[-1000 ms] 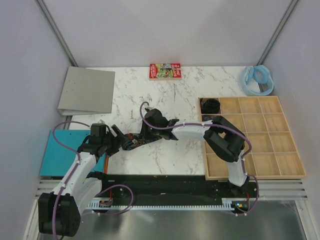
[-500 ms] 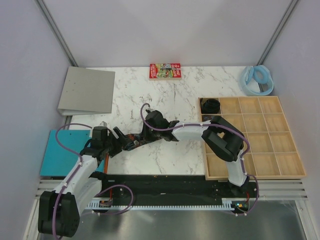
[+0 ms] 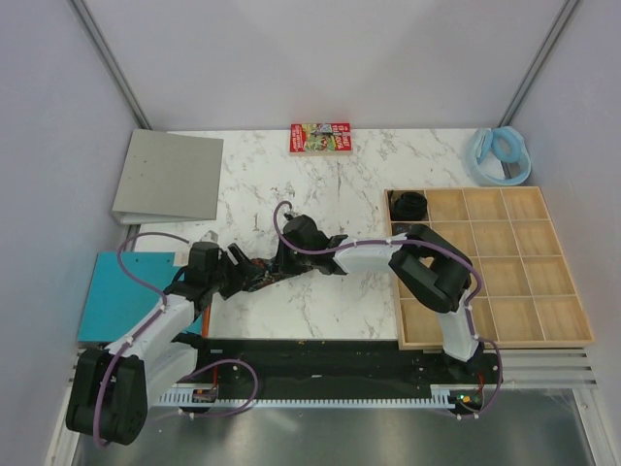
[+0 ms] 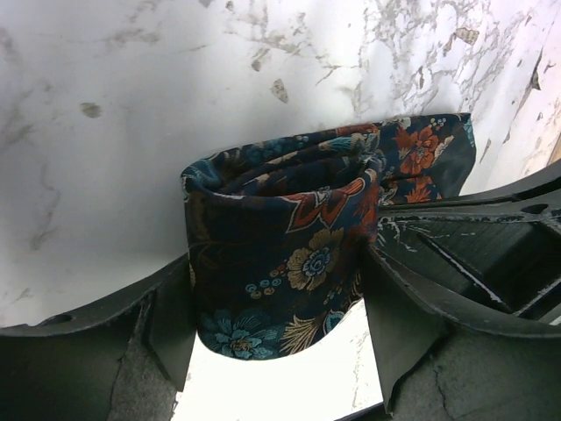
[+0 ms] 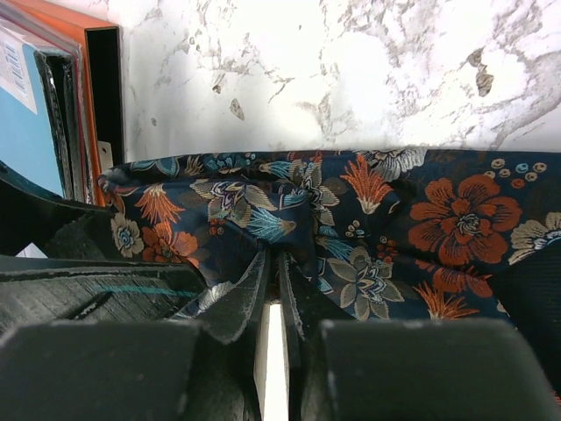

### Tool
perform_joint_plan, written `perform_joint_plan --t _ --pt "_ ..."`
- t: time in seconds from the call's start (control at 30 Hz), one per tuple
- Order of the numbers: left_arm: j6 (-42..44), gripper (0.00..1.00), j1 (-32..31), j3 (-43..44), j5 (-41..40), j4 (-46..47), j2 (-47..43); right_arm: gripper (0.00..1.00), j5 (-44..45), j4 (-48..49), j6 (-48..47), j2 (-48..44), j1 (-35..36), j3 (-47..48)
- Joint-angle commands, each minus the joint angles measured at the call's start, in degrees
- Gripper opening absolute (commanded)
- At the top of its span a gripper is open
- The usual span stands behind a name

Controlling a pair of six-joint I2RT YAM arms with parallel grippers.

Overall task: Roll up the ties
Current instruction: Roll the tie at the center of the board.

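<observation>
A dark navy floral tie (image 3: 258,276) lies partly rolled on the marble table between my two grippers. In the left wrist view the tie (image 4: 289,237) is a loose coil, and my left gripper (image 4: 276,307) holds it with a finger against each side. In the right wrist view my right gripper (image 5: 273,259) has its jaws nearly together, pinching a fold of the tie (image 5: 421,219). From above, the left gripper (image 3: 236,270) and the right gripper (image 3: 278,264) face each other closely. A second tie, rolled into a coil (image 3: 409,205), sits in the wooden tray's top-left compartment.
The wooden compartment tray (image 3: 505,282) stands on the right. A grey binder (image 3: 170,177) lies at back left and a teal board (image 3: 121,296) at near left. A red printed box (image 3: 319,137) and a pale blue ring (image 3: 500,155) lie at the back edge.
My left gripper has moved right, closer to the right gripper, with the tie between them. The right gripper has hardly moved.
</observation>
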Motion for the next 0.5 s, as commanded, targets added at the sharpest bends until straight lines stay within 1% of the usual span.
perform_joint_plan --t 0.0,0.07,0.1,0.17,0.2,0.23,0.33,0.43,0.47 --pt "-2.8 0.75 -3.4 -0.4 -3.7 -0.2 2.9 0.15 -1.6 1.1 0.4 1.7 0.4 -1.1" --pt "-3.5 0.68 -4.2 -0.3 -4.8 -0.1 3.6 0.15 -1.6 1.2 0.4 1.8 0.4 -1.2" --pt "-3.5 0.62 -4.7 0.0 -4.9 -0.3 3.6 0.15 -1.6 1.2 0.6 1.8 0.5 -1.3" --pt "-3.3 0.57 -4.9 0.7 -4.9 -1.0 3.4 0.15 -1.7 1.5 0.6 1.7 0.4 -1.7" --pt "-3.1 0.52 -5.0 2.1 -5.1 -1.7 3.4 0.14 -1.8 1.6 0.9 1.5 0.5 -1.8" --pt "-2.8 0.50 -5.0 3.0 -6.1 -4.6 3.3 0.14 -2.0 1.9 1.0 1.4 0.5 -1.9" --pt "-1.2 0.45 -4.9 7.2 -6.5 -8.3 3.2 0.14 -2.7 2.6 1.7 0.9 0.4 -2.0" --pt "0.9 0.43 -5.0 12.2 -6.4 -13.1 4.6 0.14 -3.1 3.0 2.3 0.3 0.4 -1.9" --pt "1.5 0.43 -5.0 13.6 -6.4 -16.0 5.4 0.14 -3.2 3.0 2.4 0.1 0.4 -1.8"
